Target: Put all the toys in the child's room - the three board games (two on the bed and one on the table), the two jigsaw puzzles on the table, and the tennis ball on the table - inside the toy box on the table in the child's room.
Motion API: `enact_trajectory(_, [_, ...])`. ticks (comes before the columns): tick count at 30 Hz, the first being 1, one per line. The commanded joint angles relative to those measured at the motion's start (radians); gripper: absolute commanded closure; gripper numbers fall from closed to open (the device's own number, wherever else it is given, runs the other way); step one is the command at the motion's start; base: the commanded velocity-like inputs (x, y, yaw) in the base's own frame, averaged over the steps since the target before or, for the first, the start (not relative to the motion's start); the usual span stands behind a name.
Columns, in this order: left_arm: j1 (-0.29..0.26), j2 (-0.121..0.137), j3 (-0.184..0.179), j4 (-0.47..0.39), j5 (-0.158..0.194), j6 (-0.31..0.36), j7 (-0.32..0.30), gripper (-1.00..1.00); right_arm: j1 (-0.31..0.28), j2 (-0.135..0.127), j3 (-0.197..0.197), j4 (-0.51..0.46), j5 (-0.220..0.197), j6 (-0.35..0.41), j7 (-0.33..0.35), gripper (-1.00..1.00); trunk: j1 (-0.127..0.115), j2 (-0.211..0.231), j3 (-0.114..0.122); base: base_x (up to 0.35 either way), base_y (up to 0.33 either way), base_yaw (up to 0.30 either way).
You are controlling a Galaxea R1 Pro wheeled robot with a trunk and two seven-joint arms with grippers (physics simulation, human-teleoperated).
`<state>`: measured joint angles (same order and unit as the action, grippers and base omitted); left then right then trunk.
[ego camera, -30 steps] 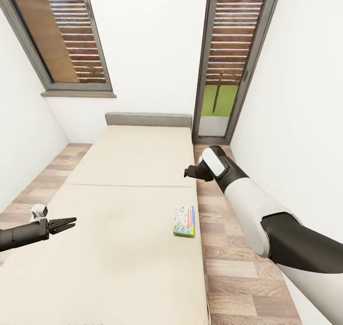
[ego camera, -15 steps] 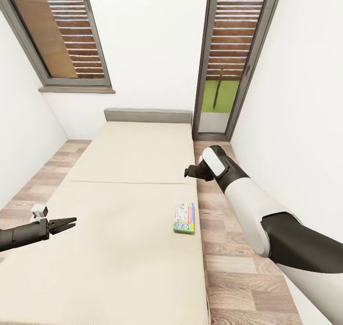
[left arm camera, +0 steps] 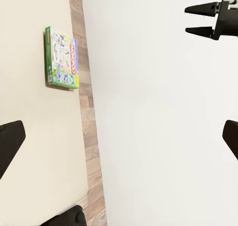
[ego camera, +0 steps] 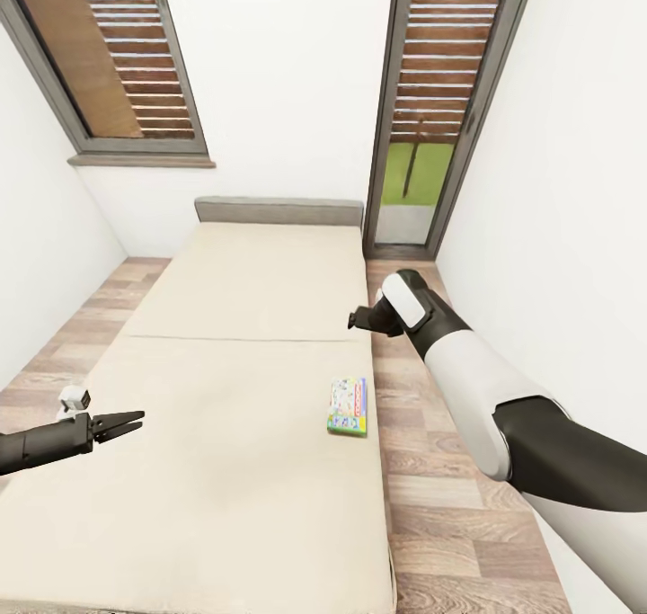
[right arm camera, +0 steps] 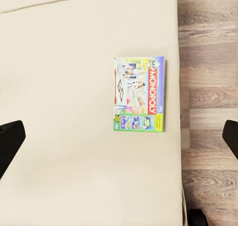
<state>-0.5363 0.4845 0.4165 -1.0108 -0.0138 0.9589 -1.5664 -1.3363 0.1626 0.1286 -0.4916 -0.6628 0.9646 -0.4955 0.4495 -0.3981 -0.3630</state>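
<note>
- Head view shows the bed (ego camera: pixel 234 362) along the narrow room, its grey headboard (ego camera: pixel 279 211) against the far wall
- One board game (ego camera: pixel 348 407), the green-edged Monopoly box, lies flat on the mattress close to the bed's right edge, beside the wood floor (ego camera: pixel 449 470)
- Left gripper (ego camera: pixel 128 423) hovers over the mattress's left side, fingers parted, empty
- Right gripper (ego camera: pixel 353 320) hangs above the bed's right edge, beyond the box, fingers spread, holding nothing
</note>
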Motion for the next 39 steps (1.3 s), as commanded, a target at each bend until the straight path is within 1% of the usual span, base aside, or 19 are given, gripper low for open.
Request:
enact_trajectory(1, [-0.001,0.0,0.0,0.0,-0.002,0.011,-0.004,-1.0,-0.005,0.0,0.005,-0.001,-0.011,0.002,-0.009,-1.0,0.0,-0.002,-0.003,0.0,0.0,0.0])
enact_trajectory(10, [-0.001,0.001,0.0,0.0,-0.002,0.011,-0.004,-1.0,-0.03,0.001,0.005,-0.001,-0.011,0.002,-0.009,-1.0,0.0,-0.002,-0.018,0.0,0.0,0.0])
enact_trajectory(32, [-0.001,0.002,0.001,0.0,-0.003,0.011,-0.004,-1.0,-0.039,0.002,0.005,-0.001,-0.011,0.001,-0.009,-1.0,0.0,-0.002,-0.055,0.0,0.0,0.0])
enact_trajectory(39, [-0.001,0.009,0.002,0.0,-0.003,0.011,-0.004,-1.0,-0.04,0.003,0.005,-0.001,-0.011,0.0,-0.01,-1.0,0.0,-0.002,-0.066,0.0,0.0,0.0])
